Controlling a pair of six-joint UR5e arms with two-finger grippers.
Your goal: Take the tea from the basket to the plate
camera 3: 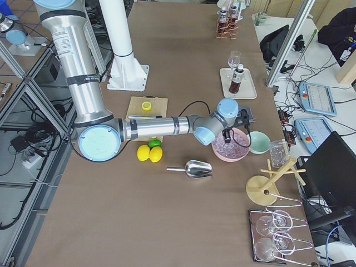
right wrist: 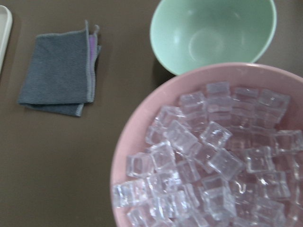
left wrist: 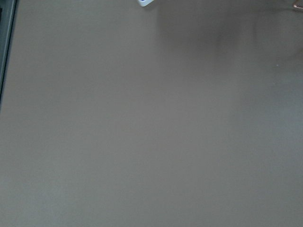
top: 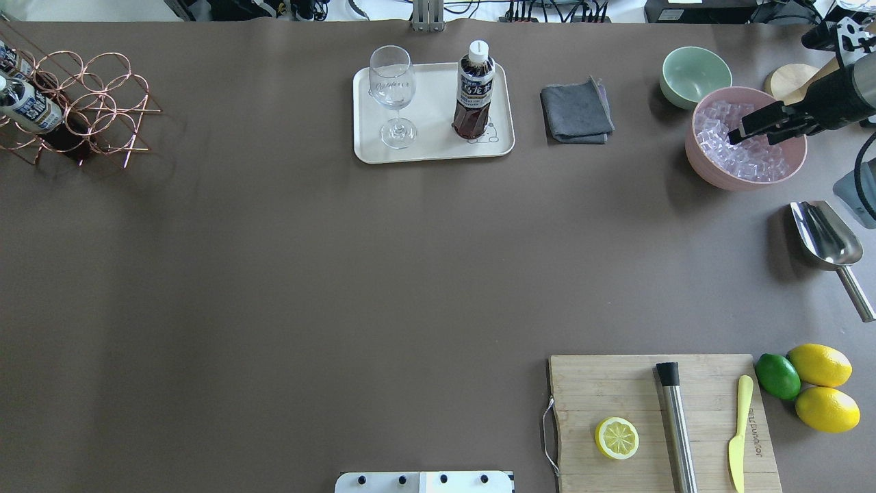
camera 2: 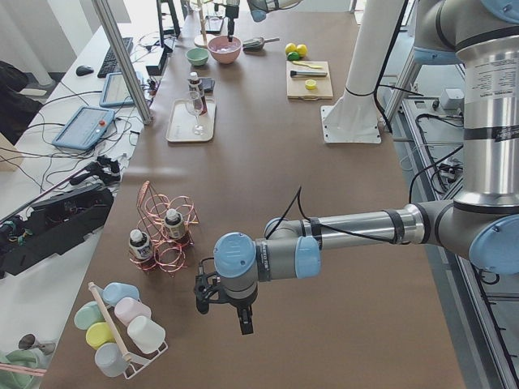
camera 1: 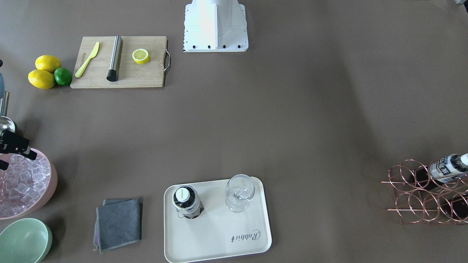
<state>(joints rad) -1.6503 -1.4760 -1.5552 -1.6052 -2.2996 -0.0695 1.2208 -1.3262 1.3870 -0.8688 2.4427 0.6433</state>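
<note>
One tea bottle (top: 475, 92) stood upright on the plate (top: 431, 149); two more lay in the wire basket (top: 102, 103). We judged them full, weighty, slick and slightly squashy, best taken around the labelled middle. The right gripper (top: 751, 135) hung spread and empty over the ice bowl (top: 690, 145). We could not tell whether the left gripper (camera 2: 221, 314) was spread or closed.

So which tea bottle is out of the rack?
The bottle standing on the cream tray beside the glass; the other two lie slanted in the copper wire rack.

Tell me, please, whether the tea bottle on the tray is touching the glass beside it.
Apart. The overhead view shows bare tray between the tea bottle and the glass.
</note>
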